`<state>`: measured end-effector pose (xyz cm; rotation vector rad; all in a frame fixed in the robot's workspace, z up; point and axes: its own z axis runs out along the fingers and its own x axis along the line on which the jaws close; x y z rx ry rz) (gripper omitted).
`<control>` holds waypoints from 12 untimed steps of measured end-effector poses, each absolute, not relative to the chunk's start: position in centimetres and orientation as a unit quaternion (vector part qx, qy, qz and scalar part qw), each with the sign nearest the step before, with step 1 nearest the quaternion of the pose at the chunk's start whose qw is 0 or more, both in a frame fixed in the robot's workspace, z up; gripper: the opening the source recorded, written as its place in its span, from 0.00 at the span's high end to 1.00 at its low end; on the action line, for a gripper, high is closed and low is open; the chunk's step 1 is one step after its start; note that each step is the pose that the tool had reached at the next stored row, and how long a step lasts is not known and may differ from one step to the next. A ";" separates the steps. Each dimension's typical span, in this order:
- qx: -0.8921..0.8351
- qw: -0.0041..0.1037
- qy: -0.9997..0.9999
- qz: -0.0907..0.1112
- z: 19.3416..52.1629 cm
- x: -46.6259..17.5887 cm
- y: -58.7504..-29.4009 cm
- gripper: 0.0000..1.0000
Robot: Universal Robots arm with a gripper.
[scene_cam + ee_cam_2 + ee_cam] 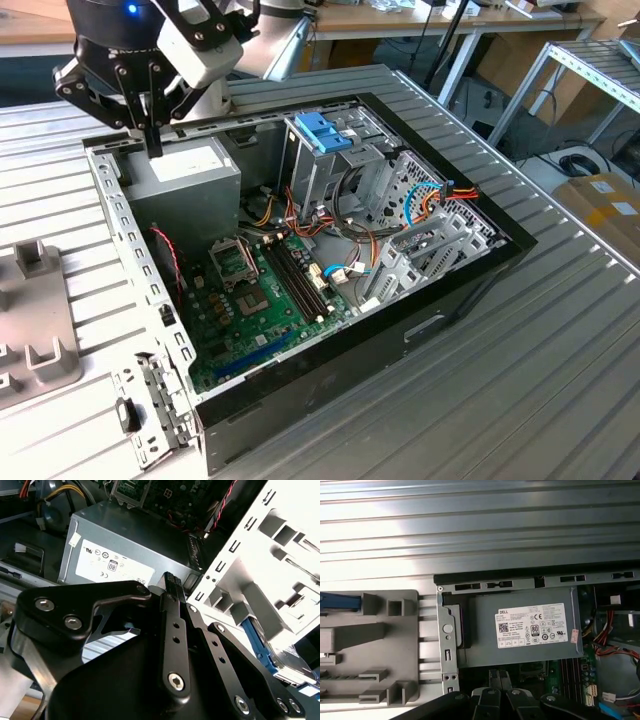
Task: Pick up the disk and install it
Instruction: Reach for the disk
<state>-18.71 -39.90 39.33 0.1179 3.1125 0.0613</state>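
- while the gripper [152,148] hangs over the power supply [185,165] in the open computer case [400,345], where is the disk [340,602]?
- outside the case, slotted into the grey fixture [400,655] on the ribbed tabletop [520,400]. the first wrist view catches its blue bracket edge at the fixture's end farthest from the case. the second wrist view adds a slice of grey metal beside that blue strip.
- and the fingers?
- pressed together, pinching nothing, tips just above the power supply's white label.
- which way does the disk lie from them?
- across the case's perforated side wall [125,225], then past the fixture's empty slots. it's well apart from the tips. the visible blue edge seems to run square to that wall, though most of the drive is cut off.
- anything in the way?
- the side wall stands between the two, and the fixture's uprights sit nearer than the disk. the bare blue caddy handle [322,132] on the drive cage is a lookalike, not the target.
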 end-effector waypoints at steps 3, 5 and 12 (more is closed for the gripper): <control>0.038 0.013 0.999 0.020 39.3 -19.0 -39.9 0.90; 0.038 0.013 0.999 0.020 39.3 -19.3 -39.9 0.90; 0.038 0.013 0.999 0.020 39.3 -20.1 -39.9 0.90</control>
